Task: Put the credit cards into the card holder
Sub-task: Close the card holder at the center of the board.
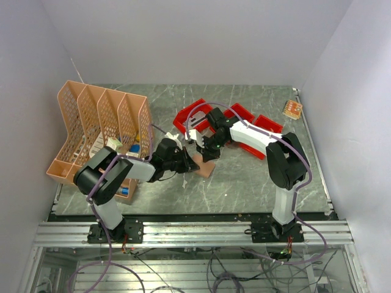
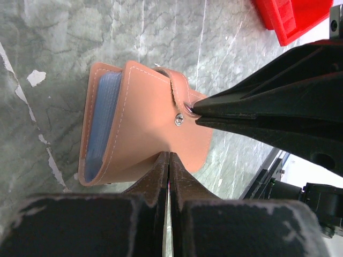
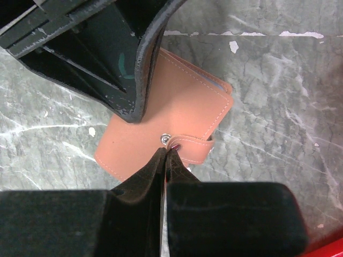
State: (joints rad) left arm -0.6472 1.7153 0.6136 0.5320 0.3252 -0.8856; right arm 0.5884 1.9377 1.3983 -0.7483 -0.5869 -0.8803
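The tan card holder (image 1: 208, 167) lies folded shut on the grey marble table between both arms. In the left wrist view (image 2: 144, 123) a bluish edge shows inside its fold; I cannot tell if it is a card or a pocket. No loose credit card shows. Its strap (image 3: 195, 147) wraps over the edge, its end beside the metal snap stud (image 3: 164, 139). My left gripper (image 2: 169, 155) is shut, its tips resting on the holder's cover. My right gripper (image 3: 165, 151) is shut, its tips touching the strap end by the snap.
Red plastic bins (image 1: 244, 122) lie behind the right arm, and one corner shows in the left wrist view (image 2: 292, 16). A peach mesh file rack (image 1: 98, 122) stands at the back left. A small orange item (image 1: 292, 109) sits at the far right corner.
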